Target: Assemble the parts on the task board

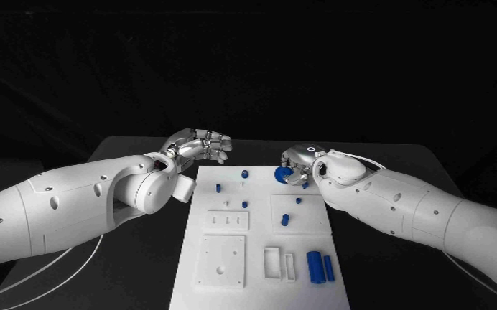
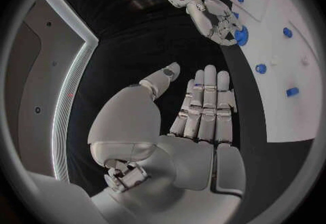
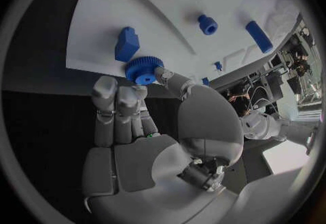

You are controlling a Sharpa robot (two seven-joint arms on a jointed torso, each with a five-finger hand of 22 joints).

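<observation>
One blue gear [image 3: 143,69] is pinched by the right robot hand [image 1: 298,164] at the task board's [image 1: 207,281] far edge; the left robot hand [image 2: 204,107], fingers extended, holds nothing.

A black table [image 1: 135,267] carries everything. Directly on it lies one thing, a long white task board [image 1: 259,281], set in the middle and running from the near edge toward the far side. Bare black tabletop shows on both long sides of the board and beyond its far end.
</observation>
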